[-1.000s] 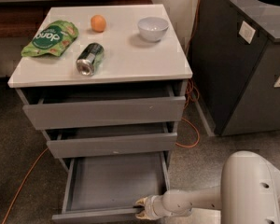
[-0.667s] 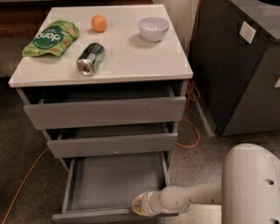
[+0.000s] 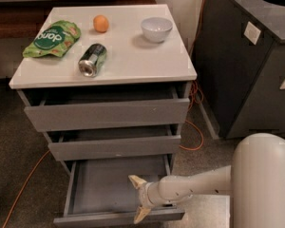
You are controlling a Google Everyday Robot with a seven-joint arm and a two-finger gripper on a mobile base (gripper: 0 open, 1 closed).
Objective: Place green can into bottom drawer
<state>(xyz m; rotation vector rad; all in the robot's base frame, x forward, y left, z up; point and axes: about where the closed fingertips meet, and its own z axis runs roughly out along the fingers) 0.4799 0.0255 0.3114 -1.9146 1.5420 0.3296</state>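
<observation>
1. The gripper (image 3: 137, 198) hangs over the front right of the bottom drawer (image 3: 104, 186), fingers spread wide and holding nothing.
2. The bottom drawer stands open.
3. The green can (image 3: 92, 60) lies on its side on the cabinet top (image 3: 133, 61), near the snack bag (image 3: 52, 38).

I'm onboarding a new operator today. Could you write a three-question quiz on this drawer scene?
1. True or false: the green can lies on its side on the cabinet top.
2. Where is the gripper? A) over the bowl B) at the front of the open bottom drawer C) closed around the can
3. Fill in: the gripper is ___ and empty.
Key: 1 true; 2 B; 3 open.
</observation>
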